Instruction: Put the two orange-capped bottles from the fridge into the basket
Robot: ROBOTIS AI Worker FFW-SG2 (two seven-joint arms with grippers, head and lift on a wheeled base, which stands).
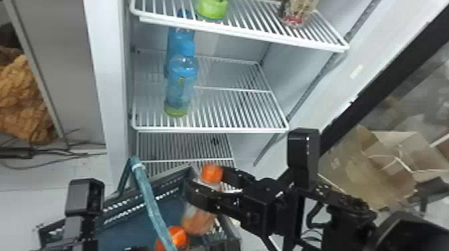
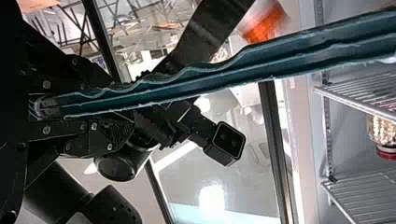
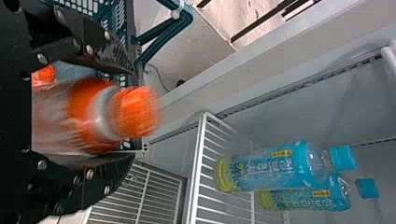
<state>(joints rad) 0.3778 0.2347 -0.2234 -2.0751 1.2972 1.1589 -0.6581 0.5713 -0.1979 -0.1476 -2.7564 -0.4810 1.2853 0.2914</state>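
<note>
Release over the basket (image 1: 115, 213)

Head view: the right gripper (image 1: 206, 182), reaching in from the right, has its fingers spread around one orange-capped bottle (image 1: 197, 222), which is at the basket's right side. The other orange-capped bottle (image 1: 178, 235) shows its cap inside the basket, nearer and a little to the left, behind the handle (image 1: 150, 203). I judge this to be the letting-go of the last of the pair (the fridge's blue-capped bottles (image 1: 182, 83), on a shelf farther back, are no part of the job). The bottle between the fingers points cap upward, its long axis close to upright, the cap leaning right and toward the far side.

Left wrist view: the left gripper (image 2: 123, 102) pinches the handle, which probably steadies the basket.

Right wrist view: a gap shows between one finger and the bottle, while the opposite finger lies just beside it or touching; I can't tell which. Its cap points the same general way as those of the blue-capped pair, so it is cap up here too. Next, I'd keep the fingers wide, let the base settle, then lift straight clear, since a sideways pull could tip the bottle.
</note>
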